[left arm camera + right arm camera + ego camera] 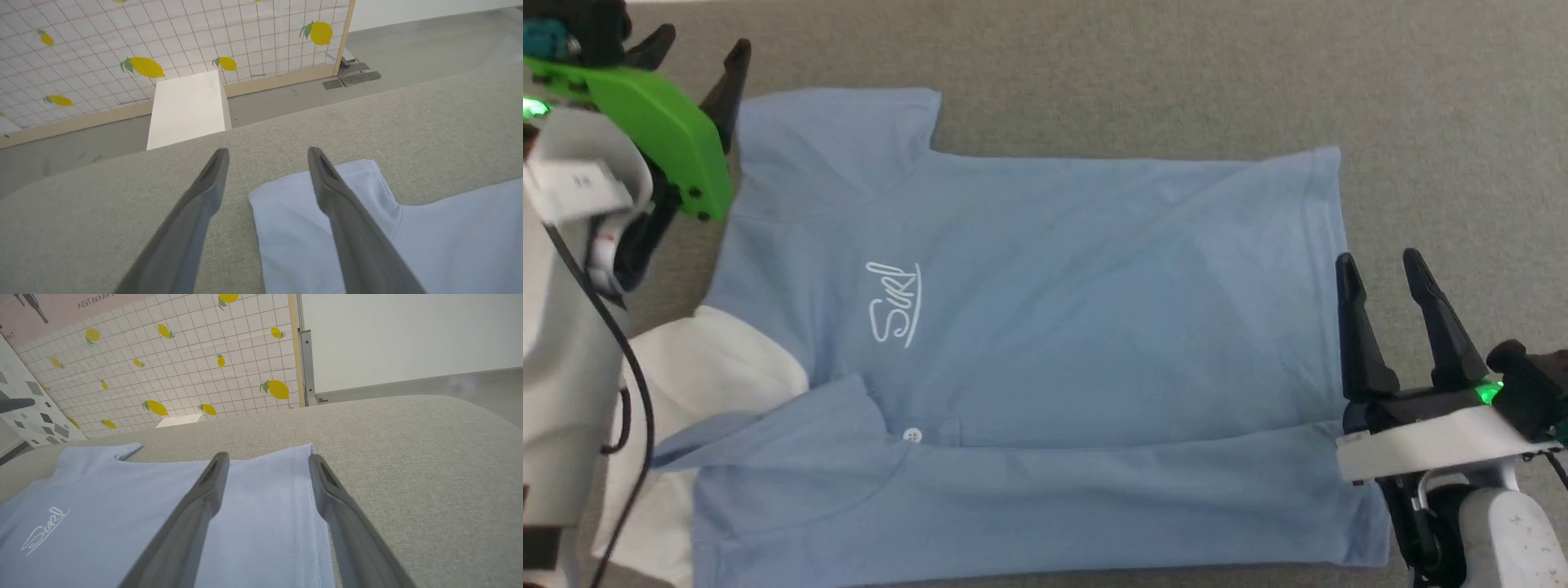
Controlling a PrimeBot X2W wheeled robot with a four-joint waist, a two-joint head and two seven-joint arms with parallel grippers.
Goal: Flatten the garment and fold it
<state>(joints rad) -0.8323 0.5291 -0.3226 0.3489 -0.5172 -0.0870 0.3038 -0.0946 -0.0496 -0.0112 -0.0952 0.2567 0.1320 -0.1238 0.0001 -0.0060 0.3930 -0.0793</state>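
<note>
The light blue polo shirt [1045, 327] lies spread on the grey fabric surface [1176, 73], collar to the left and hem to the right, with its near side folded over along a lengthwise crease. A white script logo [894, 304] and a white button [913, 435] show. My left gripper [703, 49] hovers open by the far sleeve [322, 183], one finger over its edge. My right gripper [1380, 265] stands open at the hem [300, 490], with nothing between its fingers.
A white cloth [698, 371] sticks out from under the shirt at the collar. Beyond the surface's far edge stand a lemon-patterned grid panel [171, 36], a white box [186, 108] and grey floor [408, 41].
</note>
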